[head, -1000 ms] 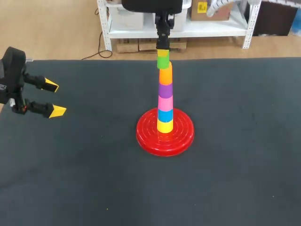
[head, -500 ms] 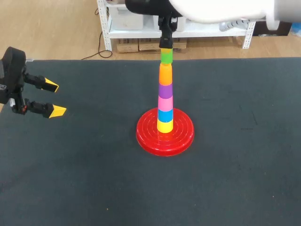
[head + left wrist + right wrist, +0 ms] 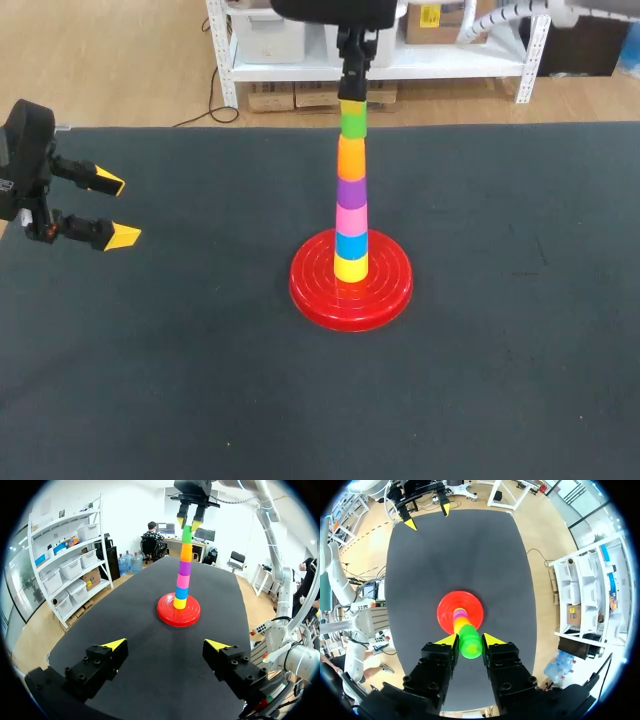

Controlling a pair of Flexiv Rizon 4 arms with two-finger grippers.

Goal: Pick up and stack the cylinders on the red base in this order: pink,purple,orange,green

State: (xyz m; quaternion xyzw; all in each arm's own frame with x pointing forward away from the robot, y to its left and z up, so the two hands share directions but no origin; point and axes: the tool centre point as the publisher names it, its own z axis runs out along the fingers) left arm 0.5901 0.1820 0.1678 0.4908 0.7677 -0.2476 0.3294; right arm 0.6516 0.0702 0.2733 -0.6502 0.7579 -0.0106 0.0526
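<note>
On the dark desk (image 3: 520,380) the red base (image 3: 308,292) lies near the middle, and a single upright column rises from its centre. From the bottom up the column reads yellow cylinder (image 3: 351,268), blue cylinder (image 3: 351,244), pink cylinder (image 3: 351,217), purple cylinder (image 3: 351,190), orange cylinder (image 3: 351,158) and green cylinder (image 3: 352,122), each resting on the one below. The right arm comes down from above the far side of the desk, and the right pincer (image 3: 470,638) sits around the upper end of the green cylinder, straight over the column. In the right wrist view the green cylinder fills the space inside it, but it cannot be told whether the pincer is pinching the cylinder or only flanking it. The left pincer (image 3: 116,210) hangs over the left edge of the desk, well apart from the base. It is spread wide with nothing in it and points toward the column, which stands ahead of it in the left wrist view.
</note>
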